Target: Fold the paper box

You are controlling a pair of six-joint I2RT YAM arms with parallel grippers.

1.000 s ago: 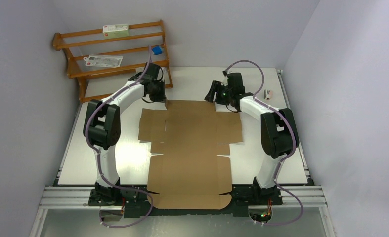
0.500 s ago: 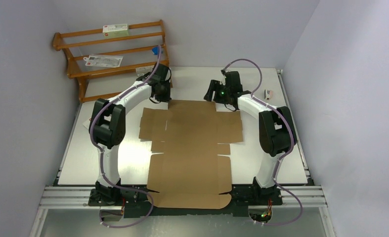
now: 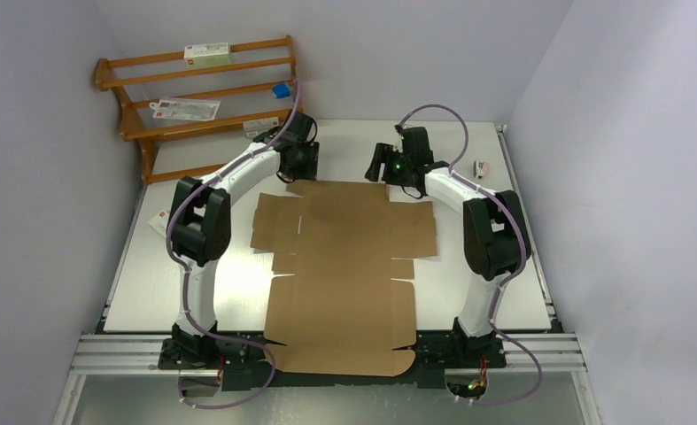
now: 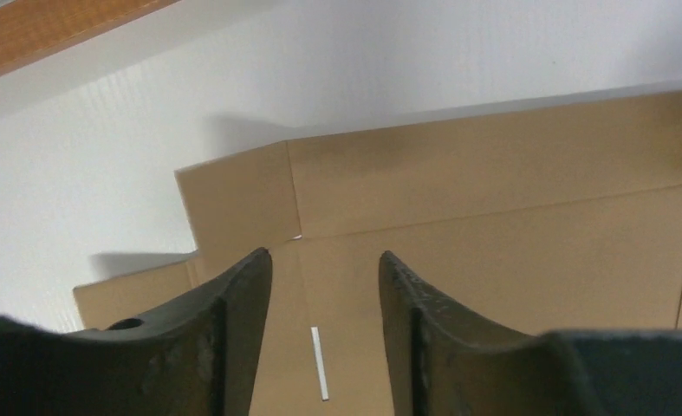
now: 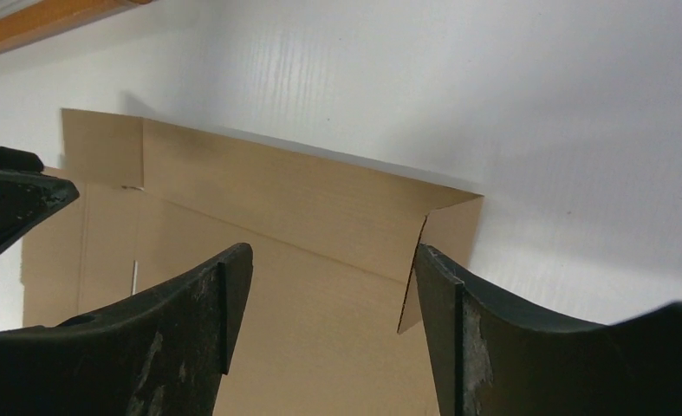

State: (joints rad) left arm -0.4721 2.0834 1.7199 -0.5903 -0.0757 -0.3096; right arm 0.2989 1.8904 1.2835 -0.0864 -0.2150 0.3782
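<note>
Paper box (image 3: 344, 266): a plain brown die-cut sheet that lies mostly open on the white counter (image 3: 194, 292), midway between the two arms, with its far strip and far right corner tab bent up. Its near rounded edge runs past the counter's near rim and over the rail between the arm bases. Its far edge lies just under both hands. Side flaps project to left and right in the far half, and crease lines cross the sheet.

Left hand (image 4: 324, 257): poised over the far left corner of the sheet, with fingers spread and nothing between them. The gap frames a crease junction, and a narrow slit (image 4: 320, 362) is cut in the cardboard just near of it. The corner flap beyond the fingertips casts a shadow on the counter. Whether the fingers touch the sheet cannot be told.

Right hand (image 5: 333, 249): poised over the far right part of the sheet, with fingers spread wider than the left hand's and empty. Between them are the far strip of cardboard and, beside the right finger, a small corner tab set off by a cut. The tip of the left hand enters this view at the left edge.

Surroundings: a wooden rack (image 3: 150, 133) stands against the wall at the far left corner and carries white printed packets (image 3: 207, 53) and a small blue item (image 3: 281, 90). A small object (image 3: 482, 167) lies on the counter near the far right edge, well apart from the sheet.
</note>
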